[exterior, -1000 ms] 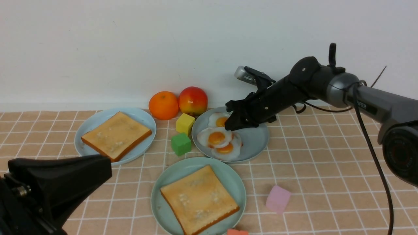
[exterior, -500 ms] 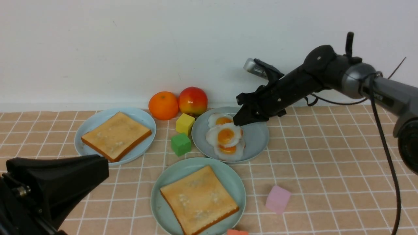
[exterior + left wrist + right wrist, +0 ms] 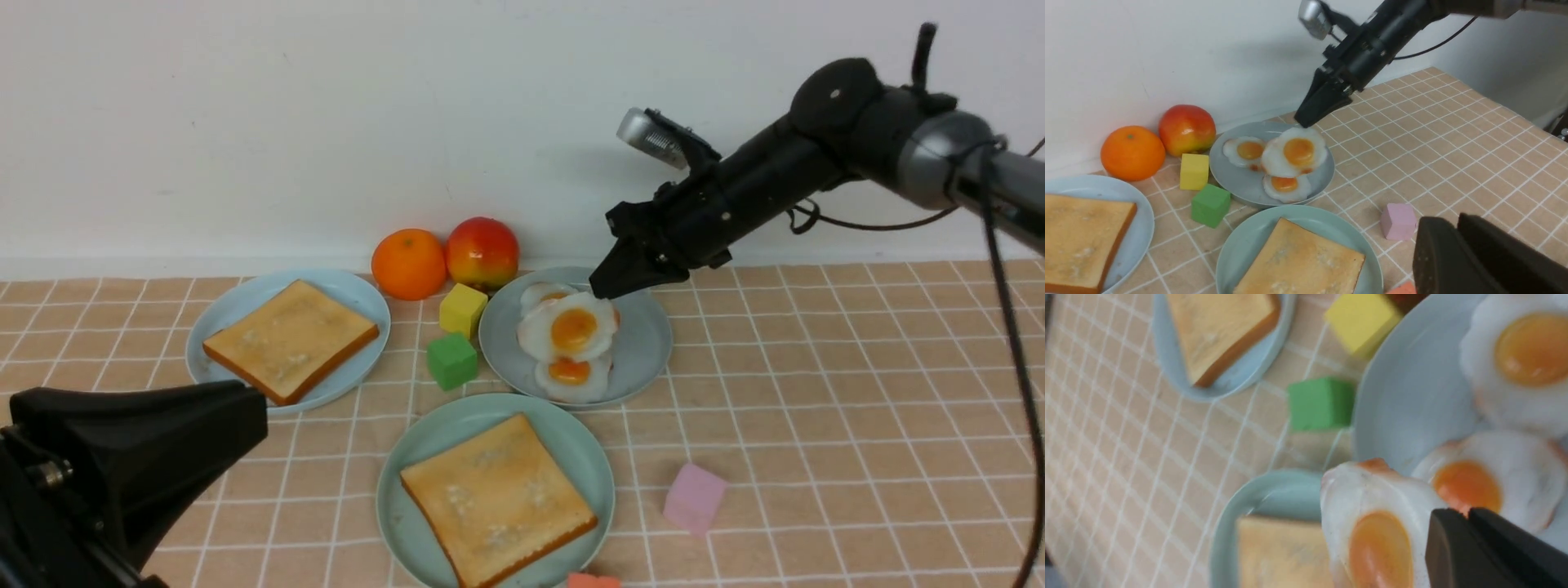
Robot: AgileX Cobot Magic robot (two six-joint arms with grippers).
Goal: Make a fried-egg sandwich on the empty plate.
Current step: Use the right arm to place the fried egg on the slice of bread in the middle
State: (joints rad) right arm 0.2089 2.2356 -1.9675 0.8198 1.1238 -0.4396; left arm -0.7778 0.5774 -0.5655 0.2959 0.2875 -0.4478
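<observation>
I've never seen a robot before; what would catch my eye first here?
Probably the black right gripper, reaching in from the right with a fried egg in its grip above the grey plate. Next, perhaps, the bright orange and the red-and-yellow fruit side by side near the wall, then the big toast on the mint plate up front.

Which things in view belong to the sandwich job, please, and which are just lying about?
For the job:
- toast slices
- fried eggs
- mint-green plate

Lying about:
- orange
- red-yellow fruit
- yellow block
- green block
- pink block
</observation>
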